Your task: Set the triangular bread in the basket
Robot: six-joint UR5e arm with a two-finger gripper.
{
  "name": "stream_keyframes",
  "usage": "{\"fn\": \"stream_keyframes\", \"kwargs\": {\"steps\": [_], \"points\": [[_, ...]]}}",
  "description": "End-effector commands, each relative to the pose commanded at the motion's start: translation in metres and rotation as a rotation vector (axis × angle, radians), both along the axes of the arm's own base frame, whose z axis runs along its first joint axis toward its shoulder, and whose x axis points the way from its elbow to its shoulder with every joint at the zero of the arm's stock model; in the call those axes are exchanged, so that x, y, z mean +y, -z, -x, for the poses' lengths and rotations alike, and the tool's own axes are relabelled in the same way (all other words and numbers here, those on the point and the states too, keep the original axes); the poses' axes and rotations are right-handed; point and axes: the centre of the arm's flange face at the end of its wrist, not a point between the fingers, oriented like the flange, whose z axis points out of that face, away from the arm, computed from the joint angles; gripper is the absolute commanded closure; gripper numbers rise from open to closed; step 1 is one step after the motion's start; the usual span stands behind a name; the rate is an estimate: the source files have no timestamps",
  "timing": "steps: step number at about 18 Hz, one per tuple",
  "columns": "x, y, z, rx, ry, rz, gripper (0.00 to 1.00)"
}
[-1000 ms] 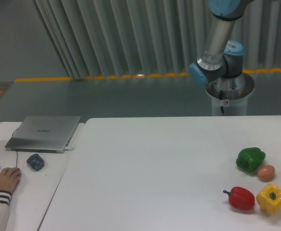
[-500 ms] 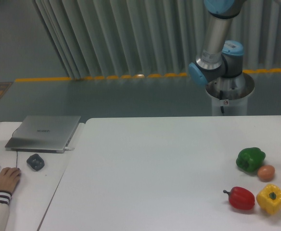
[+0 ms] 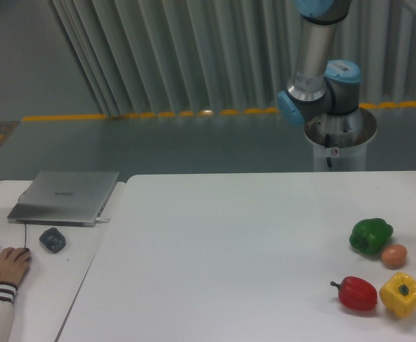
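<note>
Behind the white table (image 3: 251, 235), the robot arm (image 3: 315, 64) rises upright past the top edge; its gripper, the bread and the basket are all out of view, so the jaws' state is unknown.

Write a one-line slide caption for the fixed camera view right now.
UR5e arm raised behind white table holding green pepper, brown egg, red pepper, yellow pepper.

White table (image 3: 229, 249) with four items at lower right

A green pepper (image 3: 370, 236) touches a small brown egg (image 3: 394, 256); below them, a red pepper (image 3: 355, 293) lies just beside a yellow pepper (image 3: 402, 294).
</note>
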Motion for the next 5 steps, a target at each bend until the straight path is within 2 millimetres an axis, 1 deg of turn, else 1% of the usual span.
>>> {"fn": "stream_keyframes", "kwargs": {"steps": [1, 5], "points": [[0.0007, 0.001, -0.0007, -0.004, -0.005, -0.009, 0.0], [0.0067, -0.0052, -0.0068, -0.009, 0.001, -0.045, 0.0]]}}
